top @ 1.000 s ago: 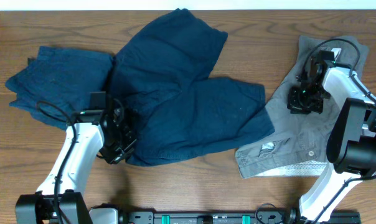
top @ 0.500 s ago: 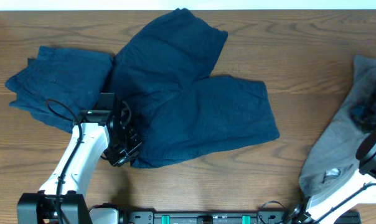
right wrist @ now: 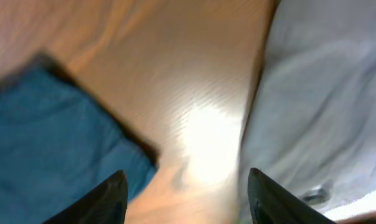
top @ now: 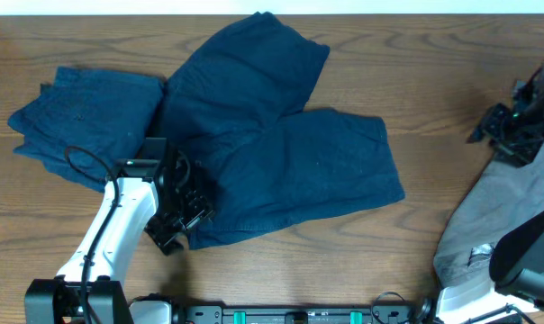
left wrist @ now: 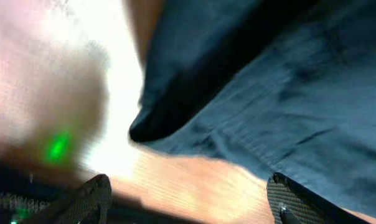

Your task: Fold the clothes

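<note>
A pair of dark navy shorts (top: 281,144) lies spread across the middle of the table. My left gripper (top: 184,218) is at its lower left hem, open; in the left wrist view (left wrist: 188,199) only bare wood lies between the fingertips, with the navy cloth (left wrist: 269,93) just beyond. Grey shorts (top: 493,220) hang at the right edge. My right gripper (top: 499,130) hovers open above their upper end. In the right wrist view (right wrist: 185,199) it holds nothing, with grey cloth (right wrist: 325,93) to the right and navy cloth (right wrist: 45,137) to the left.
Another pair of navy shorts (top: 83,112) lies bunched at the far left, touching the spread pair. Bare wooden table (top: 434,99) separates the navy shorts from the grey ones. The arms' bases stand along the front edge.
The grey shorts were dragged from the centre right to the right edge. Both grippers went from shut to open and let go of their cloth.
</note>
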Controlling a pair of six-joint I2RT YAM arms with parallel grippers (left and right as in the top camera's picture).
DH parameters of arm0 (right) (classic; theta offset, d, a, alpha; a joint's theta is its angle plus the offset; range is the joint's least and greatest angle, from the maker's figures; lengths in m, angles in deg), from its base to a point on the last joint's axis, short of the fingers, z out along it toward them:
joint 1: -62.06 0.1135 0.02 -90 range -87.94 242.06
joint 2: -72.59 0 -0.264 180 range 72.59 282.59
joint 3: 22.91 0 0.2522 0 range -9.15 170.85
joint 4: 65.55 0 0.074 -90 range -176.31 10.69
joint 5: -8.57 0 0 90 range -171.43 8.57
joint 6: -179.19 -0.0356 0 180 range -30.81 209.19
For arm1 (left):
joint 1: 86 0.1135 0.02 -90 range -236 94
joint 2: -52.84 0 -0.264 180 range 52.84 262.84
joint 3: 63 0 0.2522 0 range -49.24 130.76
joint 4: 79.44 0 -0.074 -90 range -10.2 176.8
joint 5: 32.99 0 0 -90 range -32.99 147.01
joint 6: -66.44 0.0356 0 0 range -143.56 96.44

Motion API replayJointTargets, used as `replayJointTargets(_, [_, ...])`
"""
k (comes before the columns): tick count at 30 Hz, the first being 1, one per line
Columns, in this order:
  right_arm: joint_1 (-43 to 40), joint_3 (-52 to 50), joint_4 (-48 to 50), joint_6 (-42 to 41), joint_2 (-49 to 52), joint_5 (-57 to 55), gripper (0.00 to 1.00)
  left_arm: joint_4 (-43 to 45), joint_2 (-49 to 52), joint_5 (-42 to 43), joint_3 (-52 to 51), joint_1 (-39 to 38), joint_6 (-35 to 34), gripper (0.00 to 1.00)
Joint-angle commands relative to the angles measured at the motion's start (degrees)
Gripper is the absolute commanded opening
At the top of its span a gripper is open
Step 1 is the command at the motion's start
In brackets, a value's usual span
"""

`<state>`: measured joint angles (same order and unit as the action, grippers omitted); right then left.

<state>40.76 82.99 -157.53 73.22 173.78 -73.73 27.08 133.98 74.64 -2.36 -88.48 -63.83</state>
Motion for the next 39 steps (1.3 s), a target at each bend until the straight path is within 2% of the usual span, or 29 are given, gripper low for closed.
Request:
replayJointTargets(1, [2.27,-2.12,-1.44,-5.46,-1.01,3.17,0.59,-0.83,-0.63,0.92,-0.79,-0.39,-8.61,0.81])
replayJointTargets(7, [5.81,-13.27,3.28,-8.98,-5.42,6.05,0.59,4.28,-4.79,3.39,-7.17,-0.90,-18.14,0.80])
replayJointTargets(14, [11.04,-24.11,10.86,-12.76,-9.86,6.08,0.59,14.95,-12.11,4.15,-17.46,-3.17,-24.92,0.79])
replayJointTargets(17, [13.38,-26.01,12.17,-13.44,-9.90,6.03,0.59,20.81,-13.03,0.79,-20.26,-3.82,-26.10,0.79])
replayJointTargets(18, [14.27,-26.64,12.59,-13.86,-9.90,5.97,0.59,22.21,-13.05,-1.66,-20.87,-3.82,-26.10,0.77])
replayJointTargets(20, [15.87,-27.58,12.66,-14.47,-9.90,5.84,0.59,23.67,-13.03,-3.85,-21.33,-3.82,-26.05,0.62])
replayJointTargets(22, [16.90,-28.44,12.59,-15.13,-9.90,5.84,0.59,24.70,-13.05,-3.98,-21.33,-3.82,-25.86,0.33])
replayJointTargets(28, [18.73,-32.13,12.96,-17.90,-9.90,6.10,0.60,25.99,-13.05,-3.50,-21.33,-3.82,-23.76,0.19])
replayJointTargets(29, [19.02,-32.89,13.35,-17.99,-9.90,6.12,0.60,25.97,-13.05,-3.26,-21.33,-3.82,-22.97,0.13])
replayJointTargets(31, [19.58,-34.40,14.12,-19.12,-9.90,6.14,0.61,25.73,-13.05,-2.84,-21.33,-3.82,-21.03,0.07])
replayJointTargets(39, [22.16,-39.76,23.19,-23.32,-9.90,8.39,0.61,23.43,-13.07,-0.57,-21.33,-3.82,-18.56,0.06])
